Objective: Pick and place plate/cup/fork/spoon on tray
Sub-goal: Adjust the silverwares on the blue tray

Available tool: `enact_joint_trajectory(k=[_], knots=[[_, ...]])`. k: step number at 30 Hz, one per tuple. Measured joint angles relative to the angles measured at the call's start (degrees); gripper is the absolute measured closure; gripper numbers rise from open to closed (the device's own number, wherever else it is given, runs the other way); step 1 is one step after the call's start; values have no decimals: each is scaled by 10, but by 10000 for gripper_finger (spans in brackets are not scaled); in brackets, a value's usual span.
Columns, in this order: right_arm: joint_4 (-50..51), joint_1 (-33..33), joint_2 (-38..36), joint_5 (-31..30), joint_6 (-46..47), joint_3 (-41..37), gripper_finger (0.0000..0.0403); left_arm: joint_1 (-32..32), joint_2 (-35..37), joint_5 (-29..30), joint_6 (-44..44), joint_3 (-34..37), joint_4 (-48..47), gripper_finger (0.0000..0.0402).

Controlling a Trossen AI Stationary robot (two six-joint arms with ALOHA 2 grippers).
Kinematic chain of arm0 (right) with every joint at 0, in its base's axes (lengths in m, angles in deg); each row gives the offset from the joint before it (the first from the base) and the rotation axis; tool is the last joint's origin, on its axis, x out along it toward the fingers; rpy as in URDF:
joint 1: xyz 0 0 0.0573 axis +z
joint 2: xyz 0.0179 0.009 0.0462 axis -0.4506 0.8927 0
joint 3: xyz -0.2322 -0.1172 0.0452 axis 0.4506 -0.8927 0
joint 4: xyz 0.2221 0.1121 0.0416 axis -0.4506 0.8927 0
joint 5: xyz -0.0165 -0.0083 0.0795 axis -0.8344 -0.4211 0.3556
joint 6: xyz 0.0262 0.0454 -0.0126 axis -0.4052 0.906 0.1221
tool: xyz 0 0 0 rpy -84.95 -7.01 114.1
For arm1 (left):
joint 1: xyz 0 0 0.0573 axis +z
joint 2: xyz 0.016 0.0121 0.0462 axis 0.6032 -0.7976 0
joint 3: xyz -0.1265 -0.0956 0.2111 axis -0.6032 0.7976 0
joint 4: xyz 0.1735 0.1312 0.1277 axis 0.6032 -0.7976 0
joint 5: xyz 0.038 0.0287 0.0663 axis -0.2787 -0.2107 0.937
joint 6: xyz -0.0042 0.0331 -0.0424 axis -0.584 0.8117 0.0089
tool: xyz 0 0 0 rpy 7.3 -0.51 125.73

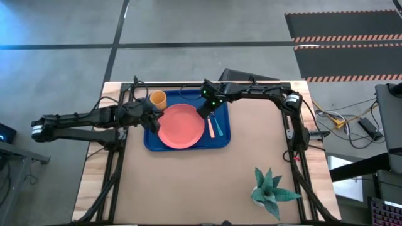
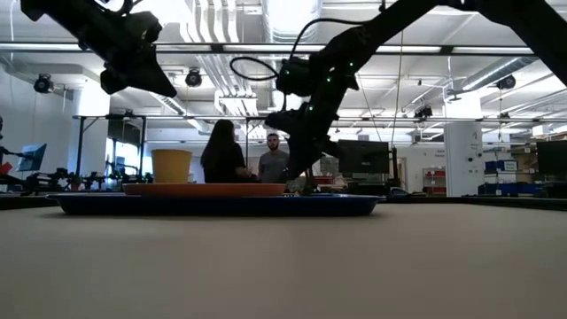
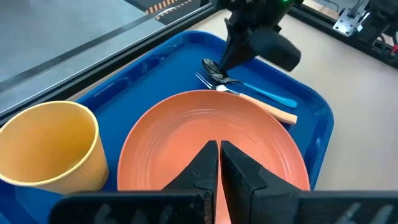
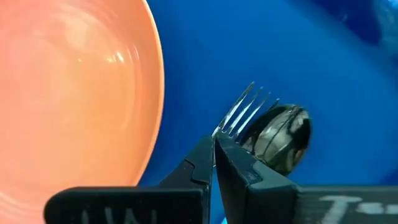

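The blue tray (image 1: 221, 139) lies at the table's back edge, left of the middle. On it lie the salmon plate (image 1: 181, 125), the yellow cup (image 1: 157, 99) at its far left corner, and the orange-handled fork (image 1: 211, 127) beside the teal-handled spoon (image 1: 220, 129), right of the plate. My left gripper (image 3: 219, 152) is shut and hovers above the plate's left part, clear of it in the low view (image 2: 164, 89). My right gripper (image 4: 214, 146) is shut, low over the tray, its tips right at the fork's neck. The tines (image 4: 245, 102) and the spoon bowl (image 4: 283, 134) show just beyond its tips. My right gripper's shut fingertips (image 4: 205, 155) stand at the fork's neck, coming slanting down from the far right. The fingers hide the neck, so I cannot tell whether they touch it. The fork lies flat on the tray with its handle (image 3: 273, 112) beside the plate's rim.
A potted plant (image 1: 270, 191) stands near the table's front right. Bare tabletop lies in front of the tray and to its right. Two people (image 2: 248, 159) stand in the room beyond the table.
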Motion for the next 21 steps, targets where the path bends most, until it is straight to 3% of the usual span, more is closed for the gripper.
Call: enact_joint_trajectory(k=[21], knots=[[-3, -3, 38, -1, -8, -1, 394, 0, -3, 2, 0, -2, -1, 402]])
